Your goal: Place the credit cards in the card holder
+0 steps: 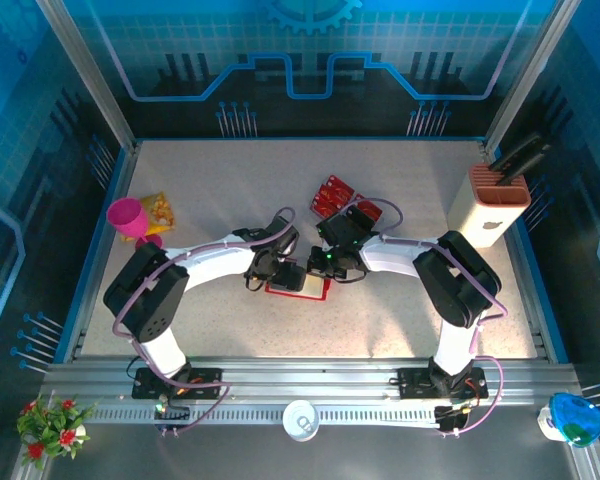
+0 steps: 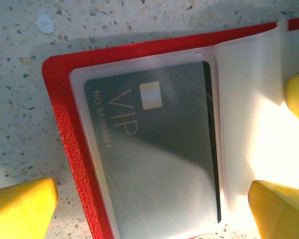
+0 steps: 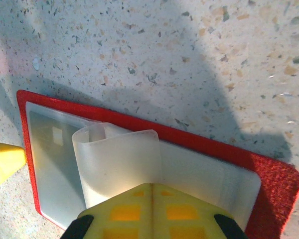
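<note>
Blue panelled walls close in a pale speckled table (image 1: 400,310), with both arms reaching in from its near edge to meet at the middle. A beige slotted block (image 1: 498,205) stands by the right edge toward the far corner, and a pink cup (image 1: 128,217) sits by the left edge.

Lying open and flat at mid-table, a little toward the near edge, is the card holder (image 1: 316,292). It has a grained red cover and soft clear pockets inside. The loose credit cards (image 1: 332,195) lie in a small heap just beyond it, toward the far edge. One dark card marked VIP (image 2: 154,149) already sits inside a pocket.

The left gripper (image 2: 149,209) hovers low over the holder with its yellow fingers (image 2: 22,206) spread wide, holding nothing. The right gripper (image 3: 152,211) has its fingers pressed together and appears to pinch a clear sleeve leaf (image 3: 119,159), which stands curled up off the cover.

The holder looks light and floppy, so it will likely slide or fold unless pinned. Its red rim is the firmer place to hold, while the leaf is thin, slick and easily creased. The cards look stiff, light and smooth. Lying flat they offer little to grip, so an edge overhanging the heap is the best purchase, taken across the short sides.
</note>
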`<state>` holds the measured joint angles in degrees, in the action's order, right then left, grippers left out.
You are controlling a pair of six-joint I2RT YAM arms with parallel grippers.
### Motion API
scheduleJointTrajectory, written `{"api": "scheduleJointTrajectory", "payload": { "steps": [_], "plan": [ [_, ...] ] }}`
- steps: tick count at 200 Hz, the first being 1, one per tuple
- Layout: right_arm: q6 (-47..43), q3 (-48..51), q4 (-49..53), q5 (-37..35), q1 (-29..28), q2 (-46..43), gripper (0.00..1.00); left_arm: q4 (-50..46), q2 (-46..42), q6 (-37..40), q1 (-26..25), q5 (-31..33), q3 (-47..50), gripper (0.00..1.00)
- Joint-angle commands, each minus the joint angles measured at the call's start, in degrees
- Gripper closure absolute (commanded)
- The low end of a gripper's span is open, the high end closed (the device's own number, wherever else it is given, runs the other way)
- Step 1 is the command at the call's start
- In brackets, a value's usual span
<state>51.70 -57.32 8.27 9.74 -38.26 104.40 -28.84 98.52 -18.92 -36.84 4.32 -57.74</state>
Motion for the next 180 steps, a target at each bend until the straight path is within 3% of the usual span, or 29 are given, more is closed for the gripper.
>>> {"api": "scheduleJointTrajectory", "payload": {
  "steps": [1,46,79,101,180],
  "plan": [
    [0.9,0.5,0.3,0.9,-0.6,0.9,1.00,-0.1,1.5,1.5,-0.5,1.0,0.9,0.01],
    [1.3,0.0,0.4,1.0,-0.1,-0.7,1.00,-1.7,2.9,1.9,-0.5,2.5,1.0,0.01],
    [2.1,1.5,0.6,-0.7,1.5,-5.1,0.74,-1.5,2.7,1.3,-0.5,2.5,1.7,0.01],
    [2.3,2.5,0.9,-1.5,1.9,-6.6,0.64,-1.2,2.6,1.0,-0.4,2.4,2.1,0.01],
    [2.8,1.8,-0.7,0.8,1.3,-2.3,0.62,-0.7,2.4,0.1,-0.4,2.1,2.3,0.01]
  ]
}}
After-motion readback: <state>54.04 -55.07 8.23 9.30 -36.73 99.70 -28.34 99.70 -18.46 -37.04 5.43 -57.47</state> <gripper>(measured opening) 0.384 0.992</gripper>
